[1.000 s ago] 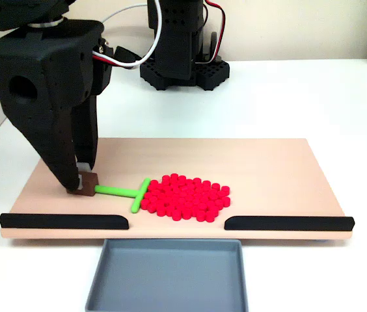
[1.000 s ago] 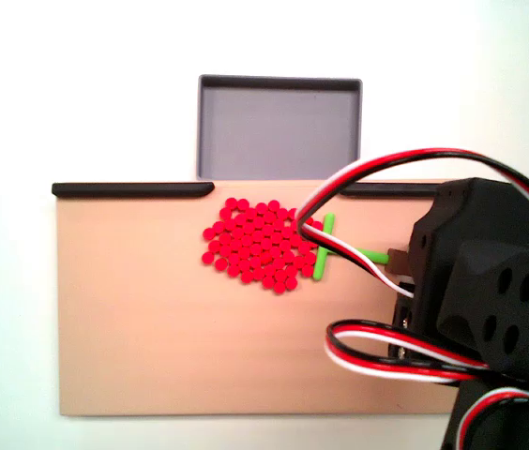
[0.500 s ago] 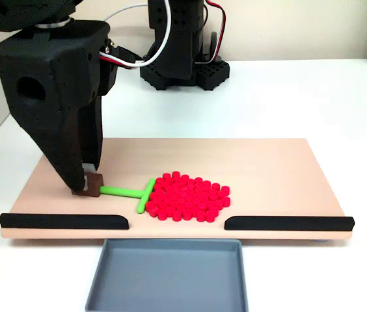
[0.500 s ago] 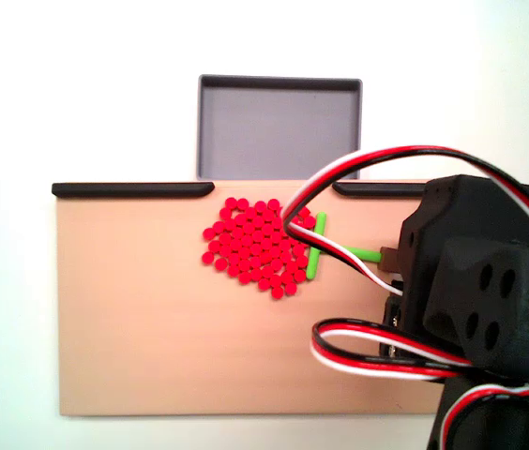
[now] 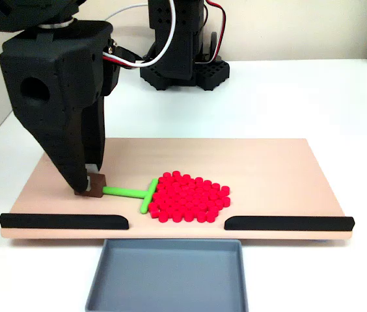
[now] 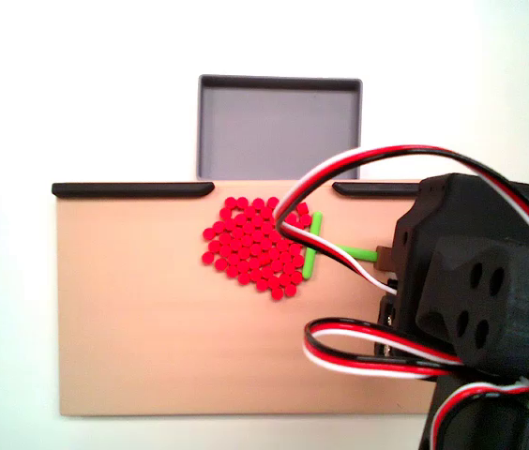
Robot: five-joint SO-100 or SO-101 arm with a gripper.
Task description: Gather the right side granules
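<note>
Nearest the front camera, one grey tray (image 5: 167, 273) sat below the gap between two black rails (image 5: 63, 221), likely placed to catch what was swept through. Beyond it on the board (image 5: 268, 169), the gripper (image 5: 89, 185) was clamped on the small block ending one green stick (image 5: 131, 193). Its crossbar, just right of the gripper in that view, pressed against the granules (image 5: 189, 197), several dozen bunched in one patch, apparently to herd them.
</note>
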